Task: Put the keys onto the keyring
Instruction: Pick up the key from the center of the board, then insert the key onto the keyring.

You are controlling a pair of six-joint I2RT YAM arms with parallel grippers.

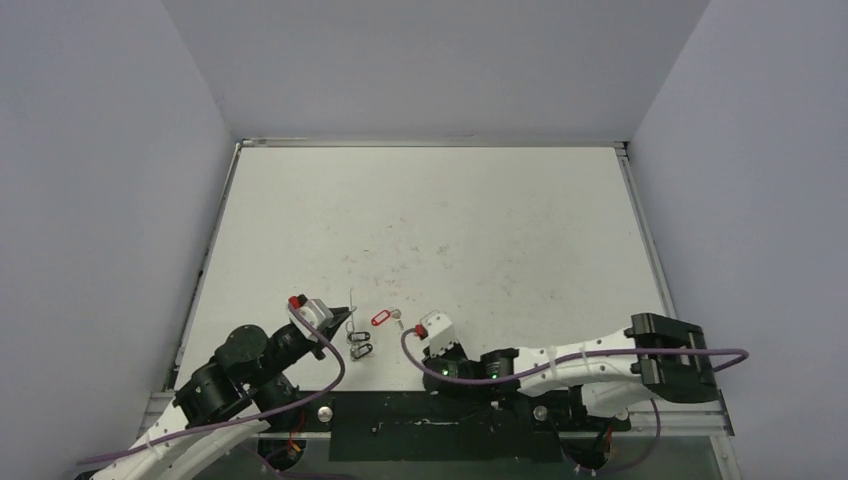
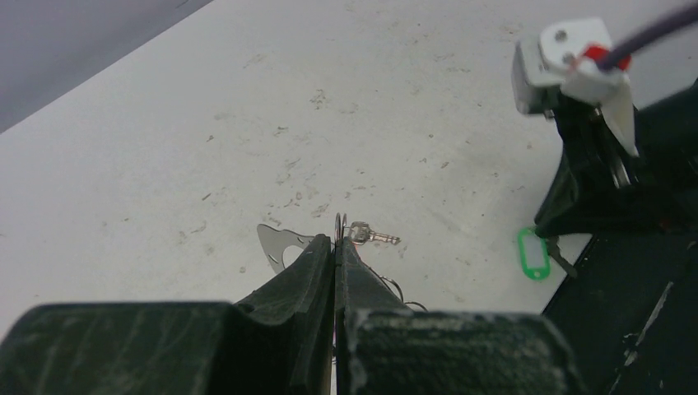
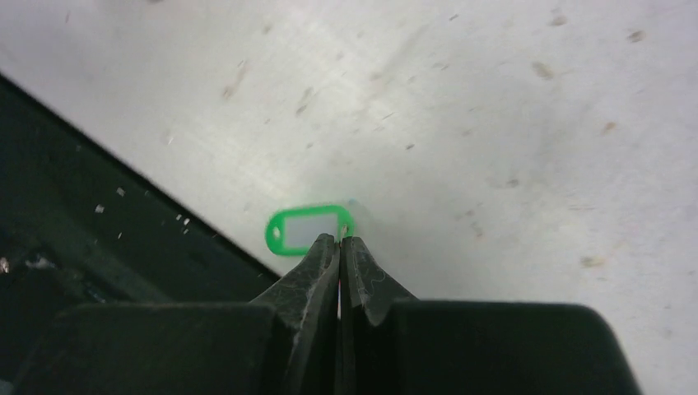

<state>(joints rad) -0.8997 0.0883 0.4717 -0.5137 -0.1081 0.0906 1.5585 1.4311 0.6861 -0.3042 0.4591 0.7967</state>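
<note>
L gripper raised, pinching keyring, R gripper nipping green tag

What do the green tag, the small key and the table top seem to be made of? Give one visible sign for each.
Green tag: probably plastic; a glossy, evenly bright green frame around a pale window.
Small key: metal; silvery, with bright glints along its blade.
Table top: hard to tell, perhaps a coated board; flat, matt white, speckled with small scuffs and marks.

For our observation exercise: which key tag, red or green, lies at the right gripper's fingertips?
The green tag, at the right gripper tips; the red tag lies apart.
</note>
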